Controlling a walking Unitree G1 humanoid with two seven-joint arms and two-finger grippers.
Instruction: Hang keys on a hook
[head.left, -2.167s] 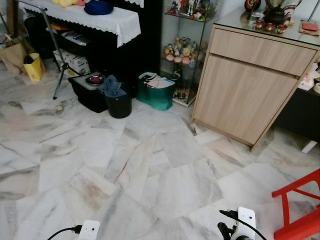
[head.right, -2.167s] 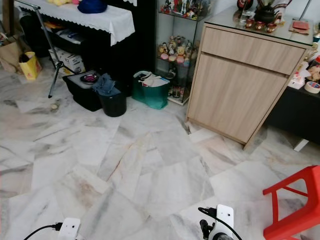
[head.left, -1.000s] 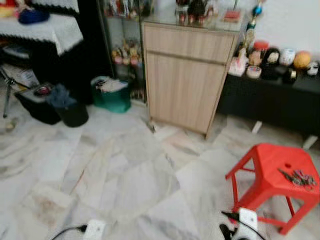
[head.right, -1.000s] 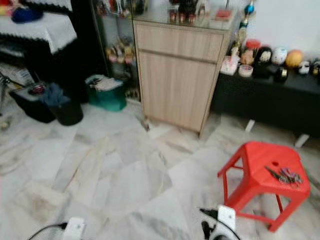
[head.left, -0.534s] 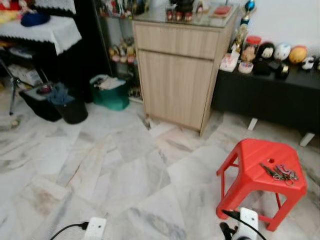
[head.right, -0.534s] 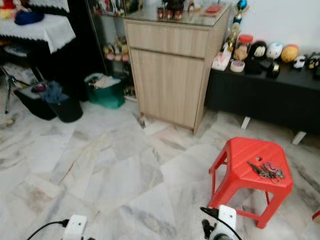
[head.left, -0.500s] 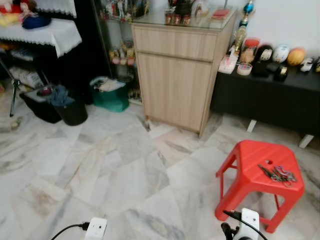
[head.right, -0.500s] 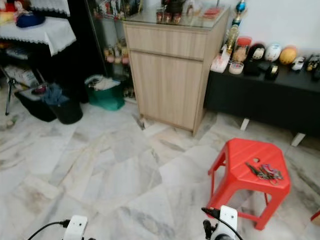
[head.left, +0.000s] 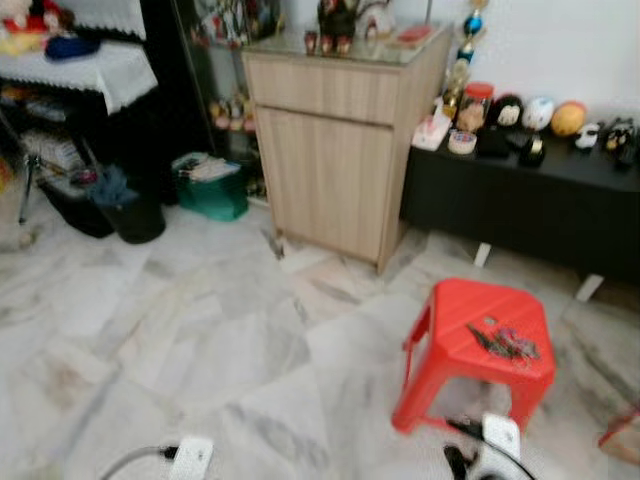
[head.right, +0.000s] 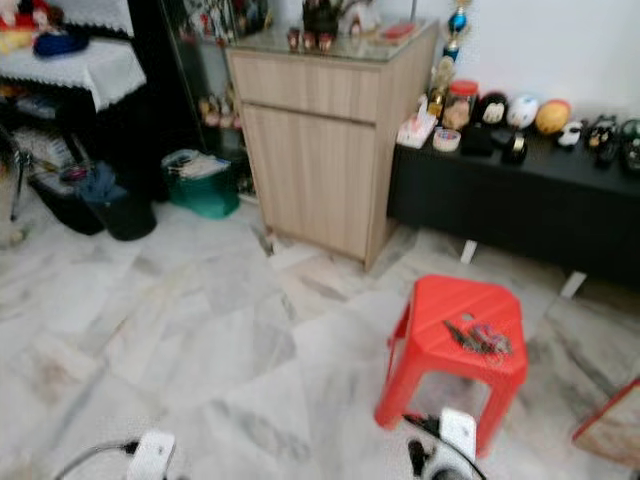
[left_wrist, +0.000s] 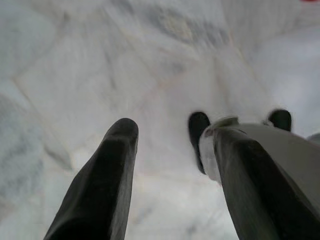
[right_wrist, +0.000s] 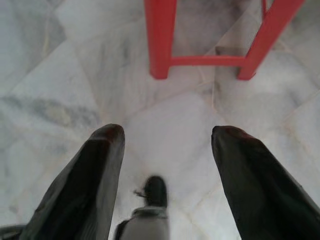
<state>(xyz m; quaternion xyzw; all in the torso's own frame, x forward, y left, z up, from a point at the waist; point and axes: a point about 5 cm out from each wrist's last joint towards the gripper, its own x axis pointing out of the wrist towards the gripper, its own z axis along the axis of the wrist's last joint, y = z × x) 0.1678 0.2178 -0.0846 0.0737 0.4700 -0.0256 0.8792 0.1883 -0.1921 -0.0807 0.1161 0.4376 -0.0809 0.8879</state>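
A bunch of keys (head.left: 503, 347) lies on the seat of a red plastic stool (head.left: 460, 320) standing on the marble floor ahead and to my right. The same keys (head.right: 478, 339) sit near the middle of the stool's seat. Both arms hang low at the bottom of the eye views. My left gripper (left_wrist: 172, 132) is open over bare floor, with nothing between its fingers. My right gripper (right_wrist: 167, 131) is open too, pointing at the floor just short of the stool's legs (right_wrist: 160, 40). No hook can be made out.
A wooden cabinet (head.left: 335, 140) stands ahead, with a low black shelf (head.left: 520, 195) of ornaments to its right. A green bag (head.left: 212, 185), black bins (head.left: 110, 205) and a cloth-covered table (head.left: 80, 65) are at the left. A second red object (head.right: 610, 425) sits at the right edge.
The camera has swung right, so the stool and keys sit nearer the middle. Both grippers hang as before.
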